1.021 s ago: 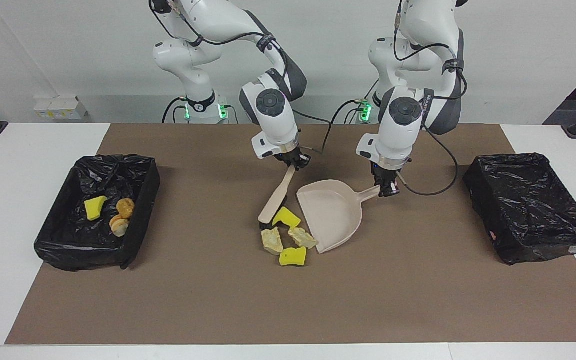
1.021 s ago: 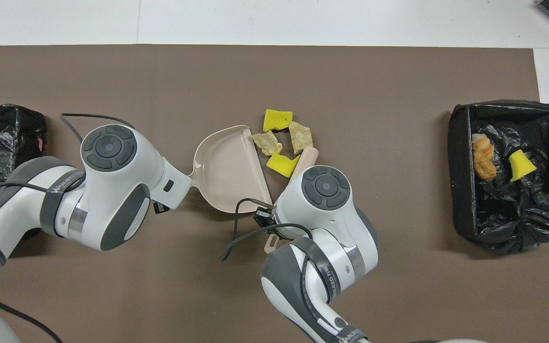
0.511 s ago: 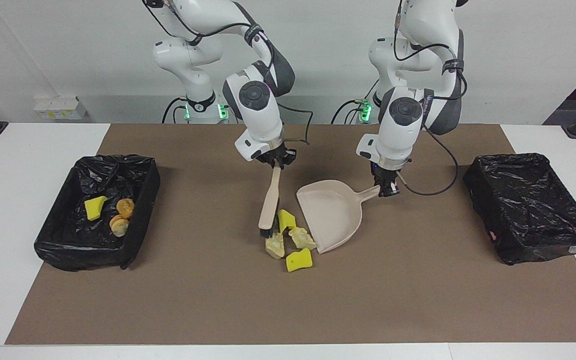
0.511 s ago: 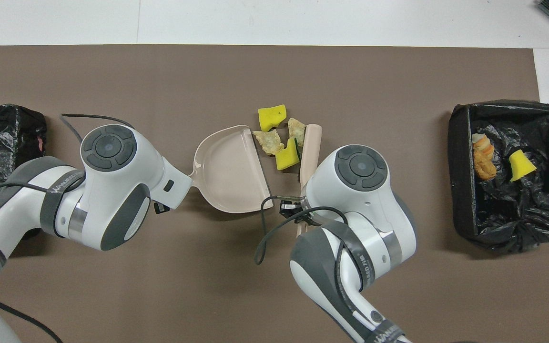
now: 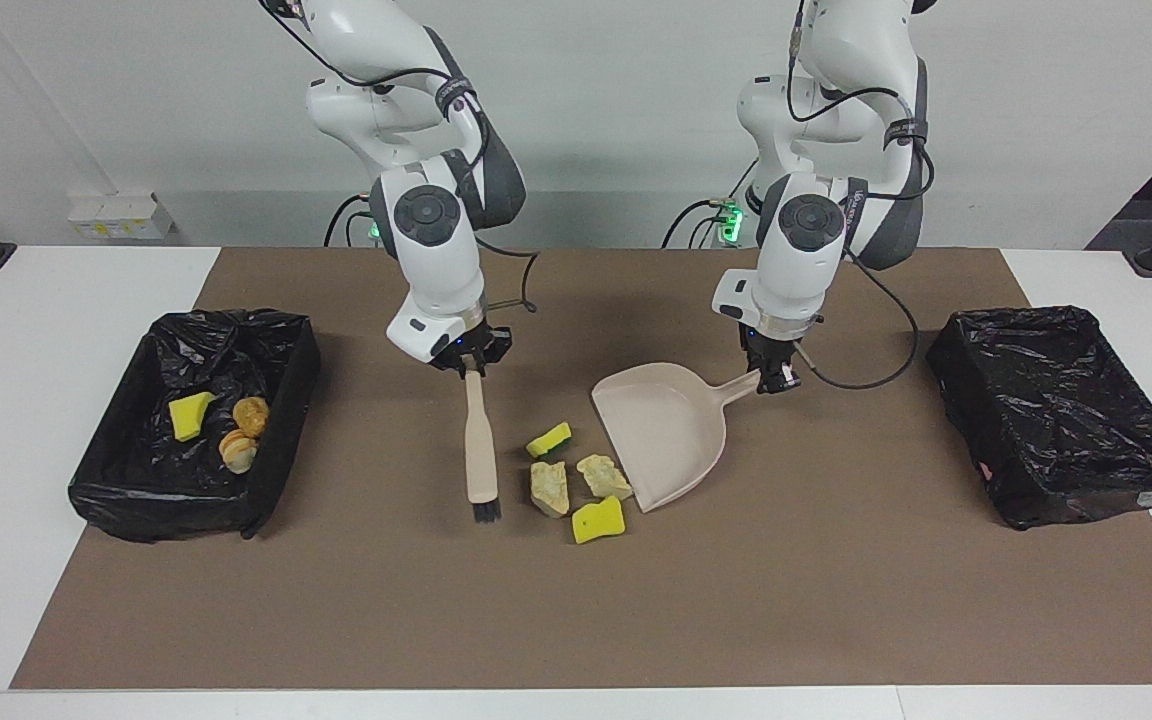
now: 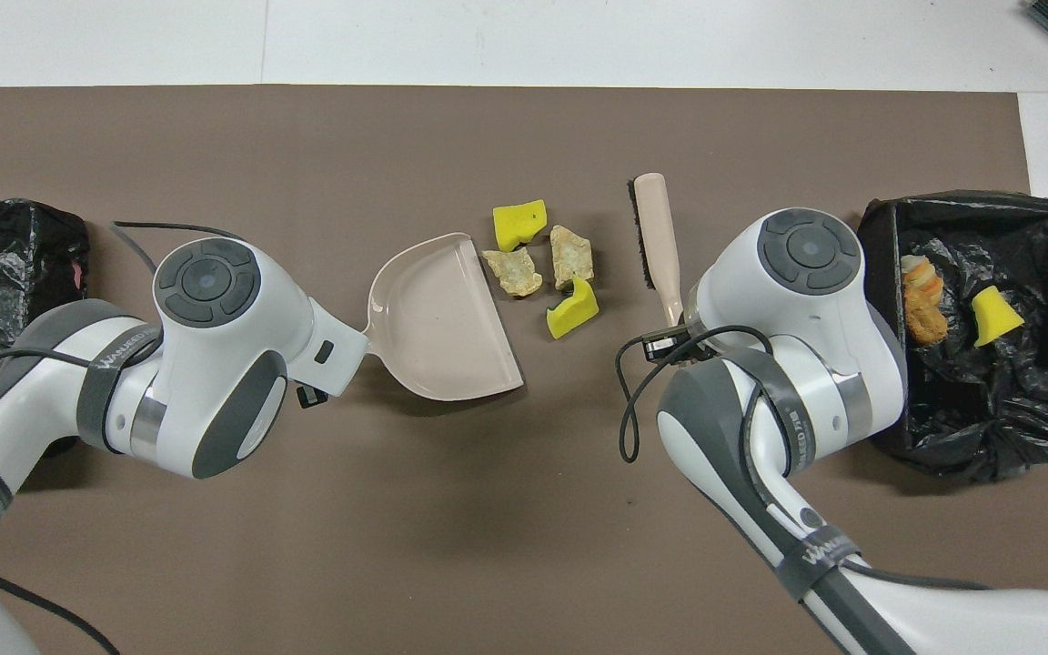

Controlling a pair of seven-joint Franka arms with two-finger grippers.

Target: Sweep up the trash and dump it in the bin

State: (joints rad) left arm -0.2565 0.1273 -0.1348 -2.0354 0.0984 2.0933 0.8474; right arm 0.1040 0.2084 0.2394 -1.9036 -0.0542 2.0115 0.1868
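Swung away from the trash (image 5: 576, 488) toward the right arm's end of the mat (image 5: 836, 600): brush (image 5: 481, 450), pinched by right gripper (image 5: 471, 362). Four lumps mid-mat, two bright yellow, two pale crumbly, just beside dustpan (image 5: 666, 430) mouth. Left gripper (image 5: 774, 380) clamped on dustpan handle

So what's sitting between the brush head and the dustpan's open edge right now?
Four loose trash pieces: two yellow sponge bits and two beige chunks, lying between the brush and the dustpan. Both views show it.
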